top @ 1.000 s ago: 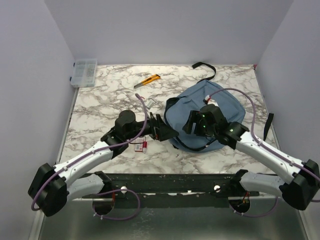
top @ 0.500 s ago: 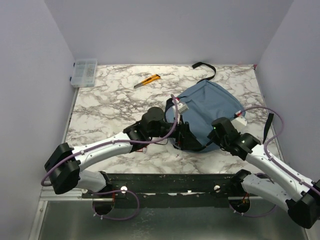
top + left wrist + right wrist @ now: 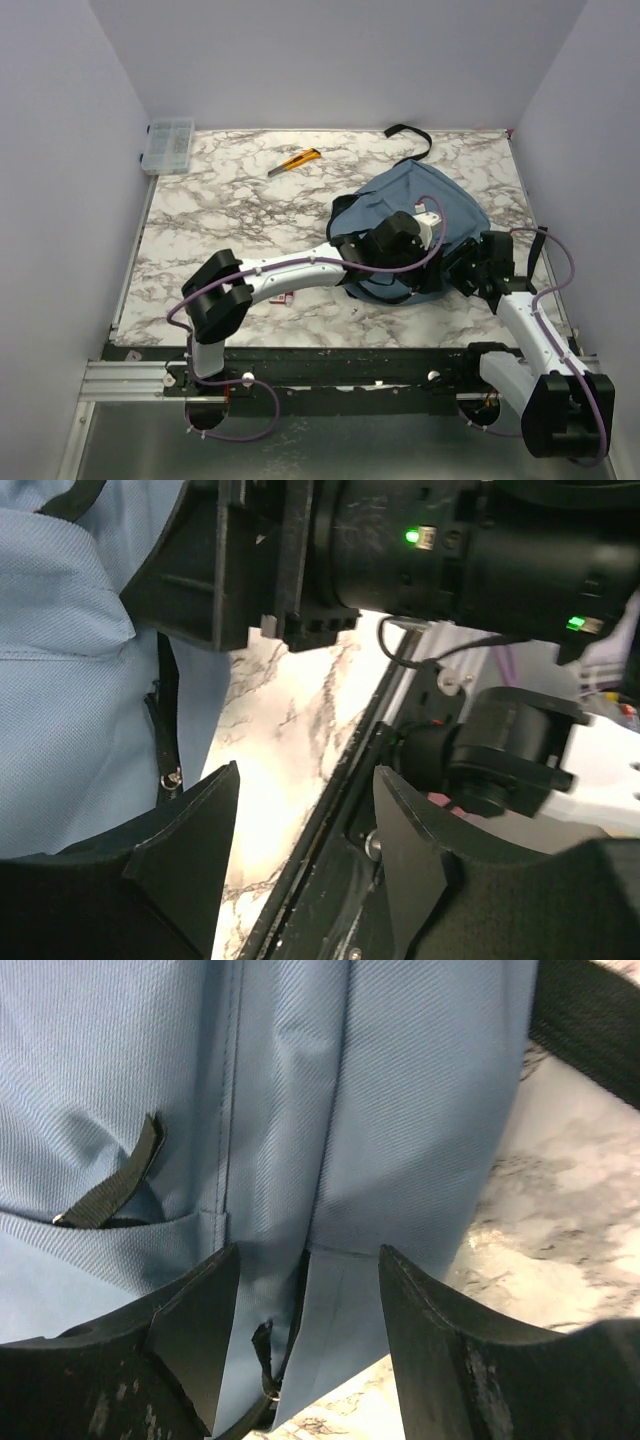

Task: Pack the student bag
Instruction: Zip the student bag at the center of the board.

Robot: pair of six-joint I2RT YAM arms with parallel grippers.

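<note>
Left pincer released beside student bag, right pincer released against its fabric, contents hidden

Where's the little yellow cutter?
From above, the yellow cutter lies near the far edge of the table, left of the blue bag and right of the clear box.

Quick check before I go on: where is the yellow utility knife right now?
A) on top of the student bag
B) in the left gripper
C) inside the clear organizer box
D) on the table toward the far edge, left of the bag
D: the yellow utility knife lies on the marble table near its far edge, apart from the student bag and to its left.
</note>
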